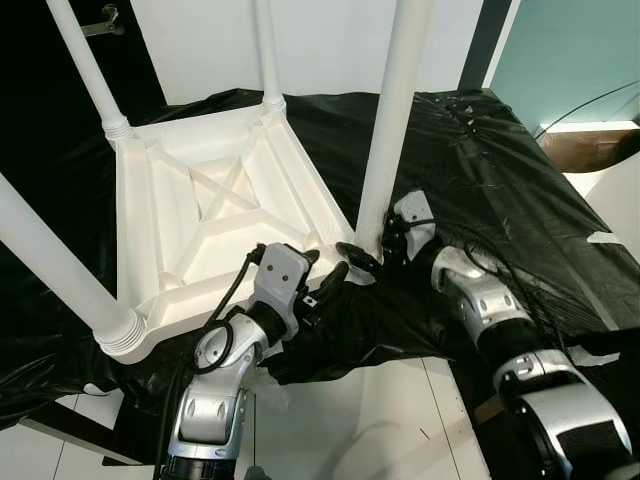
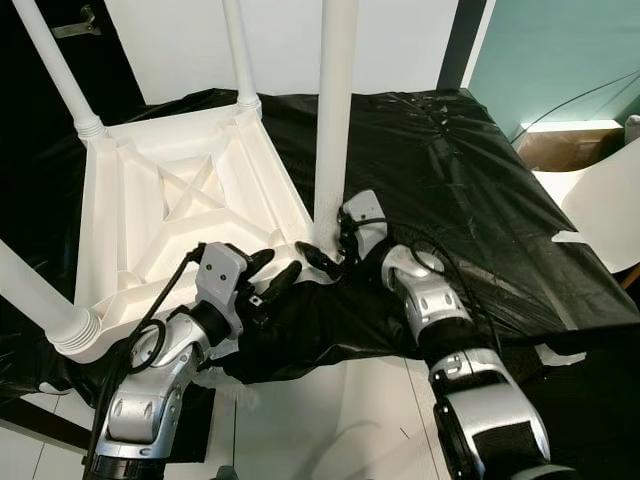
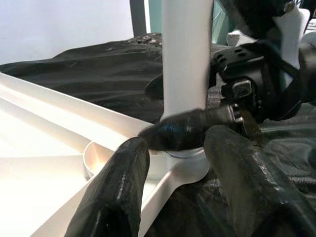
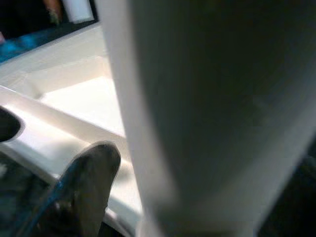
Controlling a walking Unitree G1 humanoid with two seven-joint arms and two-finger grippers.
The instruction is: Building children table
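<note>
— Where's the table?

— Upside down, the white tabletop (image 1: 205,215) sits centre-left on the black sheet (image 1: 480,160), legs pointing up.

— And the arms?

— The right gripper (image 1: 372,258) pinches the base of the nearest leg (image 1: 392,120), mid-frame. The left gripper (image 1: 325,280), fingers spread, hovers just below that corner, its fingertips (image 3: 118,182) either side of the socket.
</note>
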